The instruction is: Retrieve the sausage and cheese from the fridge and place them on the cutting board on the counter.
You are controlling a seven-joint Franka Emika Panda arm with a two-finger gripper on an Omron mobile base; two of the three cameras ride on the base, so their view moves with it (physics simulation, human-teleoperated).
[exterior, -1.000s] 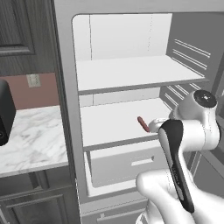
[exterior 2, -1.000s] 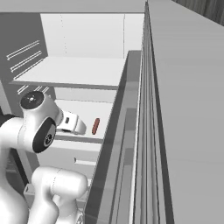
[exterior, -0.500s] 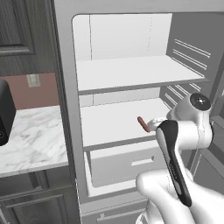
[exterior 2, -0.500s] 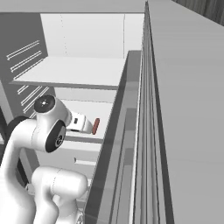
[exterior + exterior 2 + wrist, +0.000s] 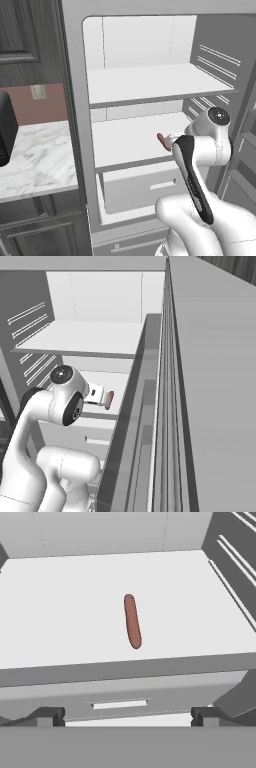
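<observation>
One sausage [image 5: 132, 627] is lying on the fridge's [image 5: 75, 150] lower white shelf [image 5: 60, 622], near its front edge above the drawer [image 5: 120, 702]. Your gripper [image 5: 128, 714] is hovering before it, fingers spread fully apart, holding nothing.

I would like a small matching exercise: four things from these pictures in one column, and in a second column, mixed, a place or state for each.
Things:
1. sausage
2. gripper
3. fridge
4. drawer

Places or states:
a. under the sausage's shelf
b. lying on the lower shelf
c. door open
d. open, holding nothing

Pairs: 1-b, 2-d, 3-c, 4-a
</observation>
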